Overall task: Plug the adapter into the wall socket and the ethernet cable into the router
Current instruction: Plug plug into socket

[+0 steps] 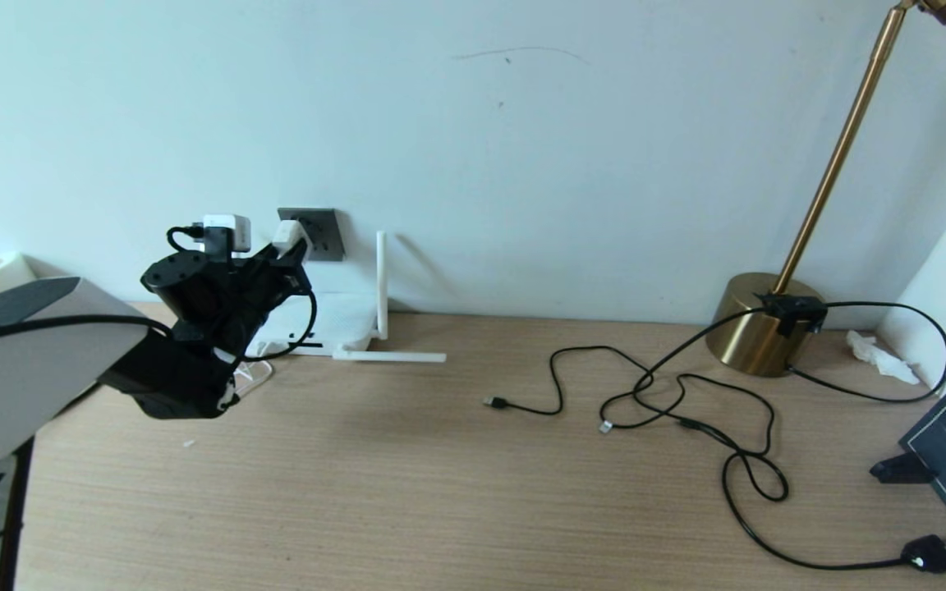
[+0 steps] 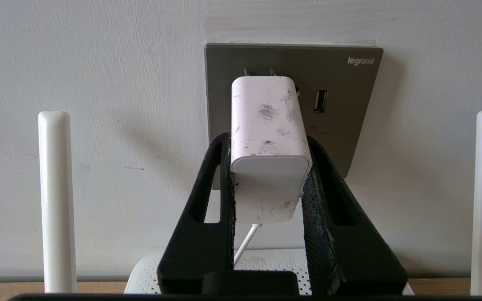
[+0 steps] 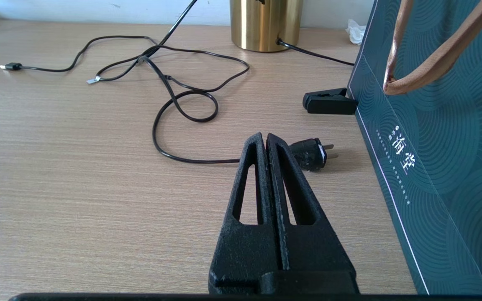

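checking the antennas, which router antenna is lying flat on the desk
The antenna at the router's front corner lies flat on the desk, pointing toward the cables. The antenna just behind it stands upright against the wall.

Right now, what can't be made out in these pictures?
- Adapter prongs, left wrist view: only their tips show against the socket; how deep they sit is unclear.
- Router ports, head view: left end effector and arm cover them.
- Lamp top: cropped.
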Available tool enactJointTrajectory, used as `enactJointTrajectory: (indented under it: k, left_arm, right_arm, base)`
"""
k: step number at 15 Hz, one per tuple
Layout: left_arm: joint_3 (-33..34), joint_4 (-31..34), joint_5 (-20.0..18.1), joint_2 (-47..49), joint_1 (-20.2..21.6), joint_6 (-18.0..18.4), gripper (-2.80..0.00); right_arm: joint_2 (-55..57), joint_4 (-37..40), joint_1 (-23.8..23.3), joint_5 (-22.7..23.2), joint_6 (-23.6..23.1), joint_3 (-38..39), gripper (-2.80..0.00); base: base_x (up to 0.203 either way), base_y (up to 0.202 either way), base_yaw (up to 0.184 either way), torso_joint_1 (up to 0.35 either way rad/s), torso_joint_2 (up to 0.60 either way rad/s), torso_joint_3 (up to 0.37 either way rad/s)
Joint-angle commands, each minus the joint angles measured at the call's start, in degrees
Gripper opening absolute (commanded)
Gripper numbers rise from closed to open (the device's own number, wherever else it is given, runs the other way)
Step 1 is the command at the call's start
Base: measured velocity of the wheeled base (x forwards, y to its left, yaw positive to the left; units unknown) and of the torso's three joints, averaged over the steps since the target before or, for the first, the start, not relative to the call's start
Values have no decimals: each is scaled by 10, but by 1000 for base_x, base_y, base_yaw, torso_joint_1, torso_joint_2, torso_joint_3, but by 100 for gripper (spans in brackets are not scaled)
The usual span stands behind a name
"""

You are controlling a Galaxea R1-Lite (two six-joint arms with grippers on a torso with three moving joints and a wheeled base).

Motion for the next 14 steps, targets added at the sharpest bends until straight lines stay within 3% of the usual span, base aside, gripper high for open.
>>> enactJointTrajectory:
  k: [1,14]
  left_arm:
    - [-3,-4,0,3,0,0,-280]
    - [18,-8,1,-6,-5,0,-280]
  right_arm:
    - [0,0,0,0,0,6,-280]
    - [0,0,0,0,0,6,-280]
  base:
    - [0,0,0,0,0,0]
    - [0,0,0,0,0,0]
